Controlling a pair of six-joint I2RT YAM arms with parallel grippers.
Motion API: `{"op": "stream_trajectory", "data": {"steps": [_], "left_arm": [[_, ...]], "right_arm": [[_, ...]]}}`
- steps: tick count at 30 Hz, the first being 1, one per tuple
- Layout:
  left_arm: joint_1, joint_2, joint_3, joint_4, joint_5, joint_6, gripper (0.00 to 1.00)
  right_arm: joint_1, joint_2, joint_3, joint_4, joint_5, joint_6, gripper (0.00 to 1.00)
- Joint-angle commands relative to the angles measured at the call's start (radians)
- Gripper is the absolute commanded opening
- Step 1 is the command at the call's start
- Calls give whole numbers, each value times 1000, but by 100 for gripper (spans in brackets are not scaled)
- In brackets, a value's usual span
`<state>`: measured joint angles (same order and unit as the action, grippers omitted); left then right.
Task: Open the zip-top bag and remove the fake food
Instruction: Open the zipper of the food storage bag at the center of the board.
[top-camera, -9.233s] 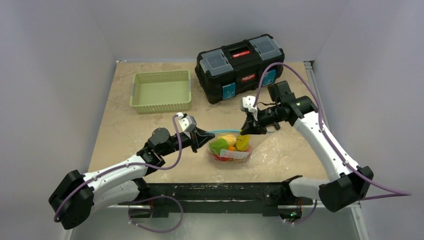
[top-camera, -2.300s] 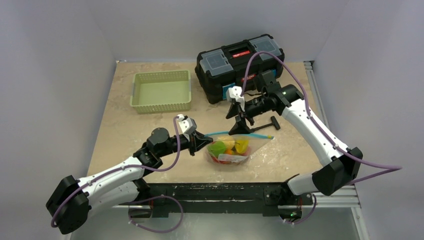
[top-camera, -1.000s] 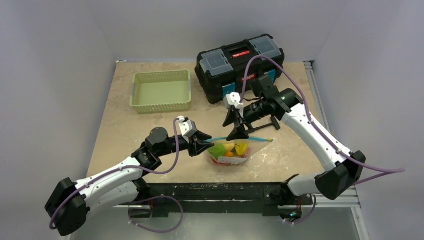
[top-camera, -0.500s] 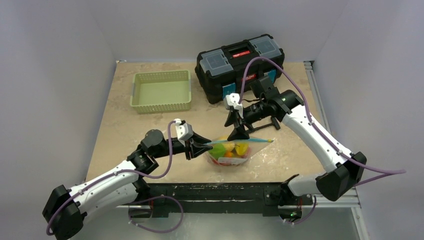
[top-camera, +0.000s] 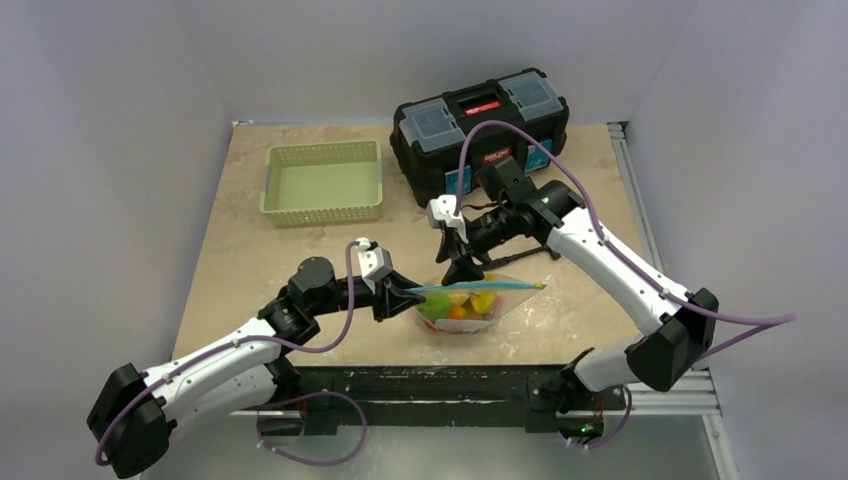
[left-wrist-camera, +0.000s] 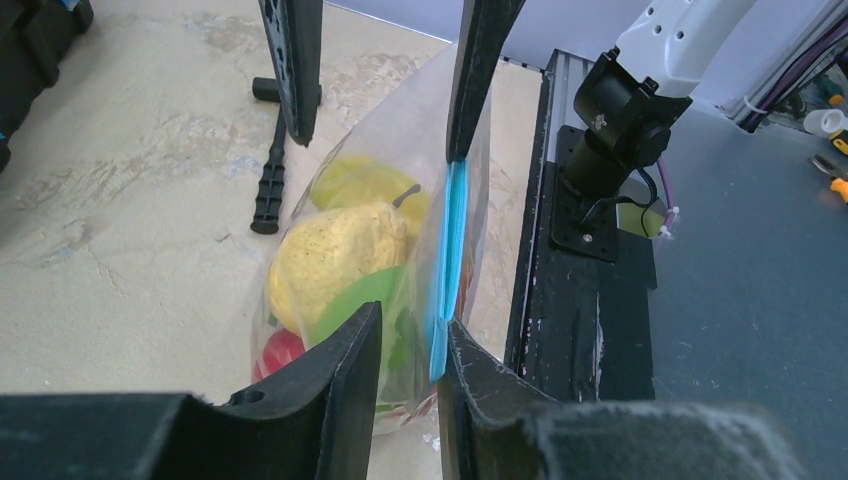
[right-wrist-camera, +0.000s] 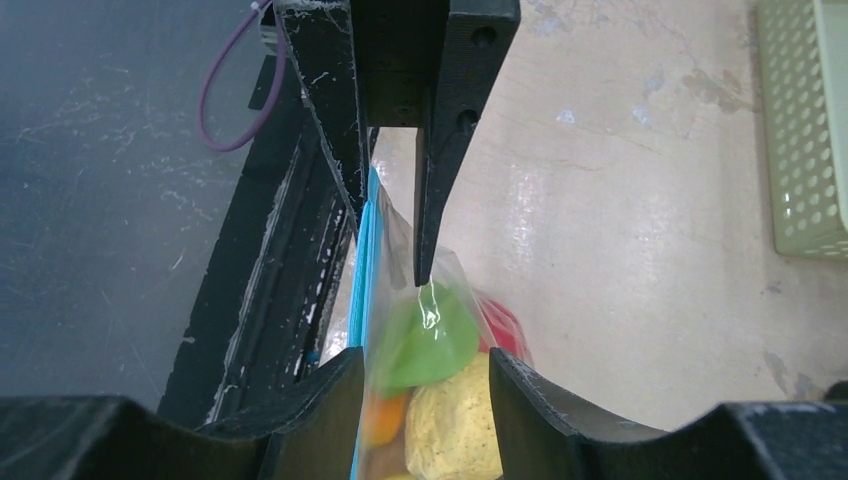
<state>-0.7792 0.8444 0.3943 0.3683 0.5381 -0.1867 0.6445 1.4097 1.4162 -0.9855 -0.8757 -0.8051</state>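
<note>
Over the near-middle part of the table, left hand (top-camera: 400, 292) and right hand (top-camera: 461, 271) both straddling the zip-top bag (top-camera: 462, 303) top, jaws partly parted.

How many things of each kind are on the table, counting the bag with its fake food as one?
Bag of fake food: 1
Green basket: 1
Black toolbox: 1
Black hammer: 1
Total: 4
</note>
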Motion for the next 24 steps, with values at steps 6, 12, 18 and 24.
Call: {"op": "stream_trajectory", "data": {"steps": [6, 12, 18, 24], "left_arm": [[1, -8, 11, 14, 11, 16, 25], [1, -14, 9, 7, 7, 16, 25], [1, -15, 9, 10, 5, 17, 25], [2, -19, 8, 10, 4, 16, 25]], "right_arm": [[31, 12, 49, 6, 7, 7, 48], [32, 13, 53, -12, -14, -5, 48], [33, 10, 30, 9, 10, 10, 48], [33, 5, 15, 31, 37, 30, 48]]}}
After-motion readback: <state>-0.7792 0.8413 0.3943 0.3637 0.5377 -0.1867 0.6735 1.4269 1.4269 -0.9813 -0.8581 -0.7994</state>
